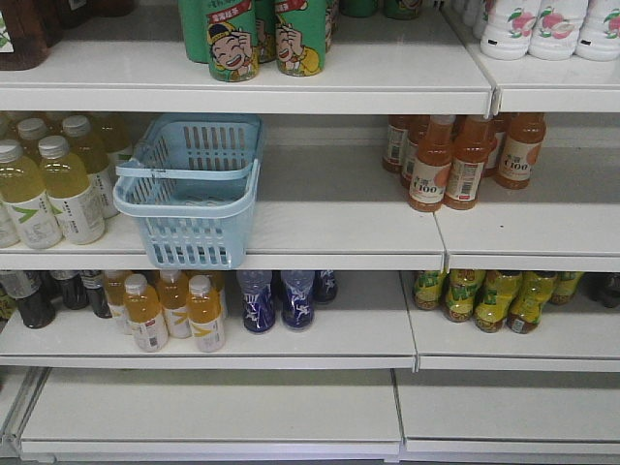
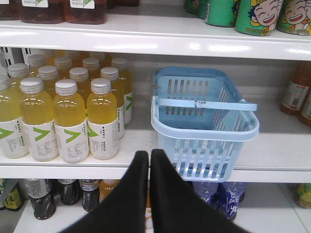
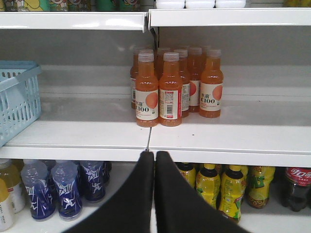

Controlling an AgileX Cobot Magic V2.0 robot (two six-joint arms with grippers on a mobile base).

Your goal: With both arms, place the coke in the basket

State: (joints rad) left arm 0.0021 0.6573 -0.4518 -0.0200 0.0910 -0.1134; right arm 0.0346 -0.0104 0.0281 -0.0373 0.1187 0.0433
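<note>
The light blue basket stands empty on the middle shelf, its front overhanging the shelf edge. It also shows in the left wrist view and at the left edge of the right wrist view. The coke, with red cap and red label, stands on the lower shelf at the far right, partly cut off. My left gripper is shut and empty, in front of the shelf edge just left of the basket. My right gripper is shut and empty, at the shelf edge below the orange bottles. Neither arm shows in the front view.
Yellow drink bottles crowd the shelf left of the basket. Orange bottles stand to its right. Below are blue bottles, yellow tea bottles and dark bottles. Green cans sit on the top shelf.
</note>
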